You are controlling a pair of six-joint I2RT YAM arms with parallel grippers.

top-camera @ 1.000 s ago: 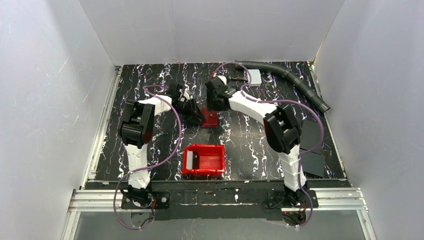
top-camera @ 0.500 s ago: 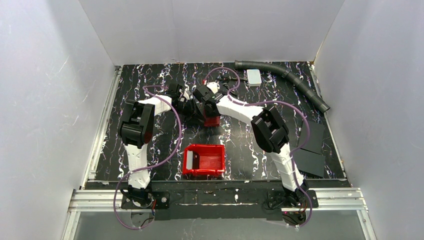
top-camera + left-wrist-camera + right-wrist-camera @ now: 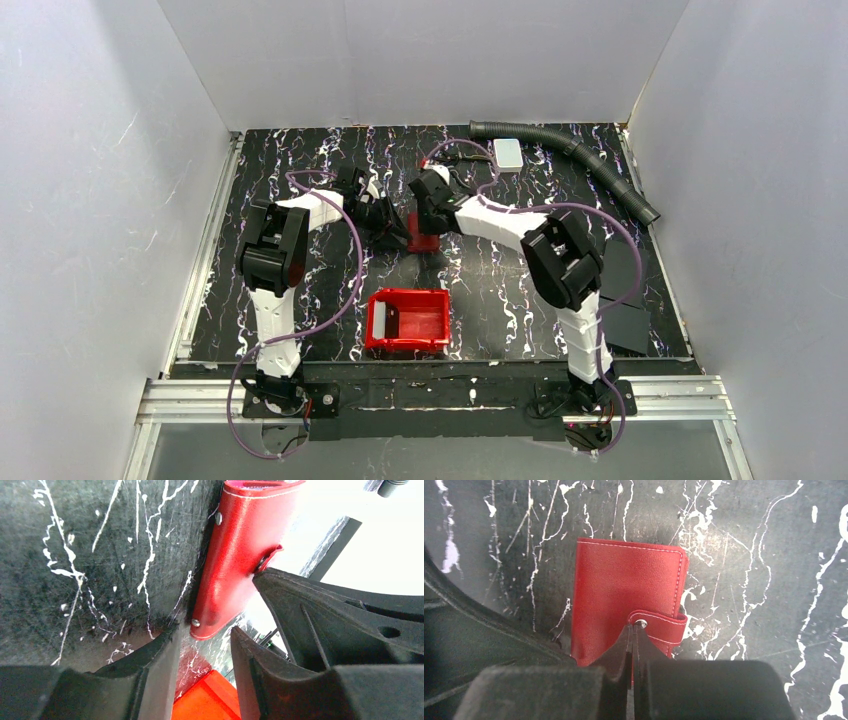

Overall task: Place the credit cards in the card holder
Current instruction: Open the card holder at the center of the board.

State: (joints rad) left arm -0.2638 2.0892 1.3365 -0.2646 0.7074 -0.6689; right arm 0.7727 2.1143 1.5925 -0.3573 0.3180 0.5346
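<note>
The card holder [image 3: 624, 585] is a dark red wallet lying folded shut on the black marbled table [image 3: 300, 170], its strap wrapped over the edge. My right gripper [image 3: 633, 626] is shut and empty, its joined tips resting on the strap's round snap button [image 3: 640, 624]. My left gripper [image 3: 207, 635] stands open, low on the table, with the card holder's [image 3: 240, 545] riveted corner just ahead of its fingertips. Both grippers meet over the card holder [image 3: 424, 243] in the top view. No credit card shows plainly; a white strip [image 3: 378, 320] inside the bin is too small to name.
A bright red plastic bin [image 3: 408, 320] stands between the arm bases, nearer than the wallet. At the back lie a white boxy block [image 3: 508, 153] and a grey corrugated hose [image 3: 570, 150]. Black flat sheets [image 3: 622, 300] lie at the right edge.
My right gripper has shut. It swung left over the card holder, then came back, and its tips now sit on the snap button. The left arm has stayed still.
</note>
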